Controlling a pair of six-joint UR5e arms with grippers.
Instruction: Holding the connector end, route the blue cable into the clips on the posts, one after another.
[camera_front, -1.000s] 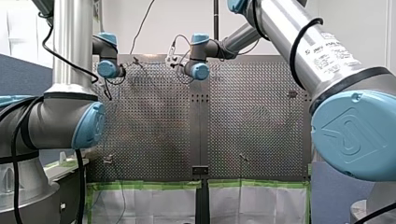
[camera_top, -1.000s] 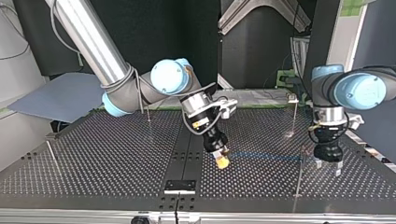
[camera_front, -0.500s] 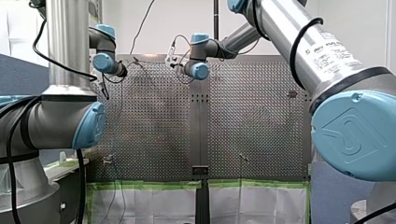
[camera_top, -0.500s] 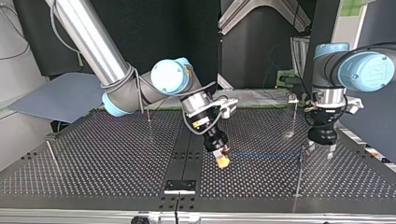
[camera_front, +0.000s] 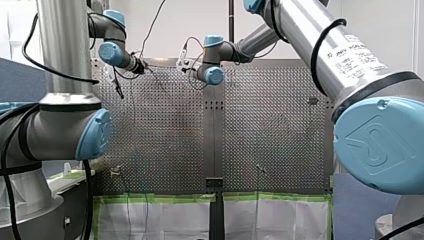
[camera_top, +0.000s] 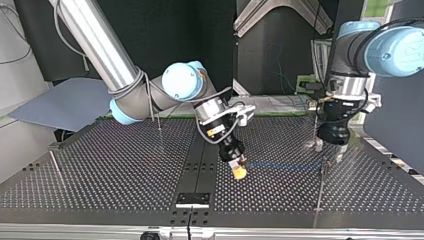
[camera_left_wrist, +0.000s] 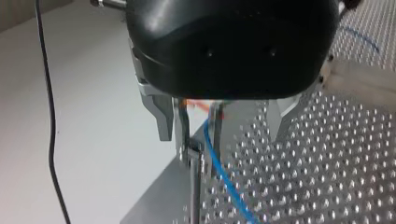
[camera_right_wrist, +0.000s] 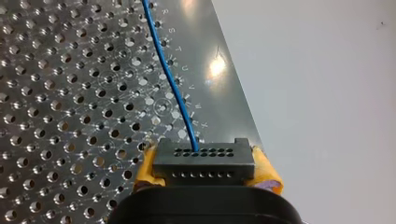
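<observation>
Front view's not much help. I get the grey perforated metal surface (camera_front: 270, 125), but both pincers are tucked behind the wrists at the far end, and I can't make out the cable there.

Top view: my yellow-padded right pincer (camera_top: 239, 171) sits low near the middle of the surface. The thin blue cable (camera_top: 280, 165) runs from it, pretty much straight, to the thin metal post (camera_top: 321, 187) at the view's right. My left pincer (camera_top: 328, 151) hovers just above that post's top.

Left wrist view: the metal fingers (camera_left_wrist: 161, 116) are spread wide, gripping nothing, and they straddle the small clip (camera_left_wrist: 191, 151) on top of the post. The cable passes right at the clip. Seated or just beside it, I can't tell.

Right wrist view: the yellow pads (camera_right_wrist: 147, 168) are clamped on the dark grey rectangular connector block (camera_right_wrist: 204, 158), with the cable leaving its face and running out over the surface.

So I reckon we're at the first clip. Next I'd need to carry the connector towards another post with the cable taut, and get the left pincer clear first.
</observation>
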